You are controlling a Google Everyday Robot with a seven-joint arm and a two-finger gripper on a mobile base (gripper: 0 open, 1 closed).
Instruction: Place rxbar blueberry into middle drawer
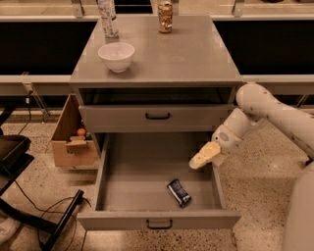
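Observation:
The rxbar blueberry [179,192], a small dark bar with white lettering, lies flat on the floor of the open middle drawer [142,171], near its front right. My gripper [200,160] hangs above the drawer's right side, up and to the right of the bar, apart from it and holding nothing. Its cream fingers [206,153] point down and left.
A closed grey drawer front with a black handle [158,116] sits above the open drawer. On the cabinet top stand a white bowl [117,55], a bottle [107,19] and a can [165,10]. A cardboard box [71,137] sits at the left. Black chair legs and cables [46,215] lie at lower left.

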